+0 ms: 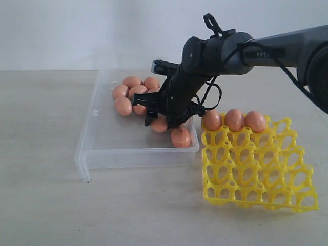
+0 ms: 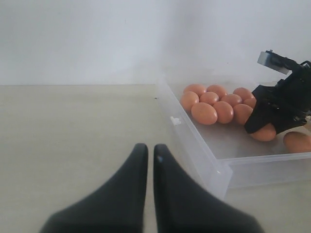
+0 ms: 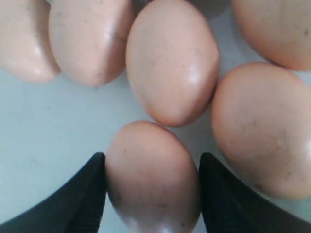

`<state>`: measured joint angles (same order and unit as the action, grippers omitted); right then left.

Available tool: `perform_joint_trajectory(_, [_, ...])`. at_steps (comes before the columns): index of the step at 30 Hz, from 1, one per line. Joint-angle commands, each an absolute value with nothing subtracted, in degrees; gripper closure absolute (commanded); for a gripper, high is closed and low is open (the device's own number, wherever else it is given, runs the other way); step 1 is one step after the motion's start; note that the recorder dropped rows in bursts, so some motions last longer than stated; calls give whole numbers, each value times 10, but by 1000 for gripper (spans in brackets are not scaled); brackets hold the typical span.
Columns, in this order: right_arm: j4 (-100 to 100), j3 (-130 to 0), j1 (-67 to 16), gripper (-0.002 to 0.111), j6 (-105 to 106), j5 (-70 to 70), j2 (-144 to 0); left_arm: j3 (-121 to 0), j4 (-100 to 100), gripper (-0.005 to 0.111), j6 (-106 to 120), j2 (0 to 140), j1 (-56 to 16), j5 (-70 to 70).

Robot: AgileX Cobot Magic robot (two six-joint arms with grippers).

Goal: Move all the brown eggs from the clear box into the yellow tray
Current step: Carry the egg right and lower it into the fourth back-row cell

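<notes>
Brown eggs (image 1: 123, 106) in clear box (image 1: 118, 146): R end effector (image 3: 151, 167) straddles one, grip unclear; L end effector (image 2: 150, 149) pressed together.

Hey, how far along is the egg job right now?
Done: three brown eggs sit in the far row of the yellow tray. In hand: the right gripper has its jaws either side of one egg in the clear box, grip unclear. Left: about eleven more eggs there.
</notes>
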<state>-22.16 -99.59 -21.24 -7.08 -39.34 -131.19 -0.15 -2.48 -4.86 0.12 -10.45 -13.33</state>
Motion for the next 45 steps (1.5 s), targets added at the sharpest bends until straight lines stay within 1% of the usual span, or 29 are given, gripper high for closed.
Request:
perform_joint_trajectory(1, [-220,-996,-212,108,-49,-387,-1268,0,-23,103,-47,0,-102,-133])
perform_joint_trajectory(4, [-220,-996,-212,108,-28,-396,-1243,0,-23,103,-47,0,-102,-133])
perform_joint_trajectory(11, [-175,-987,-212,108,-18,-468,-1205,0,-23,103,-47,0,-102,-133])
perform_joint_trajectory(16, [-171,-920,-212,108,-5,-430,-1154,0,-23,103,-47,0,-102,-133])
perform_joint_trajectory(22, [-172,-732,-212,108,24,-217,-1022,0,-23,103,-47,0,-102,-133])
perform_joint_trajectory(27, [-172,-547,-197,108,35,9,-901,0,-23,103,-47,0,-102,-133])
perform_joint_trajectory(31, [-237,-425,-131,108,17,164,-854,0,-23,103,-47,0,-102,-133])
perform_joint_trajectory(32, [-281,-397,-101,108,9,196,-846,0,-23,103,-47,0,-102,-133])
perform_joint_trajectory(35, [-358,-356,-22,108,-55,226,-836,0,-23,103,-47,0,-102,-133])
perform_joint_trajectory(38, [-342,-341,51,108,-153,215,-835,0,-23,103,-47,0,-102,-133])
perform_joint_trajectory(39, [-321,-341,71,108,-173,213,-835,0,-23,103,-47,0,-102,-133])
perform_joint_trajectory(41, [-211,-341,105,108,-230,223,-835,0,-23,103,-47,0,-102,-133])
perform_joint_trajectory(43, [-34,-341,131,108,-320,250,-835,0,-23,103,-47,0,-102,-133])
perform_joint_trajectory(45, [172,-341,162,108,-468,316,-838,0,-23,103,-47,0,-102,-133])
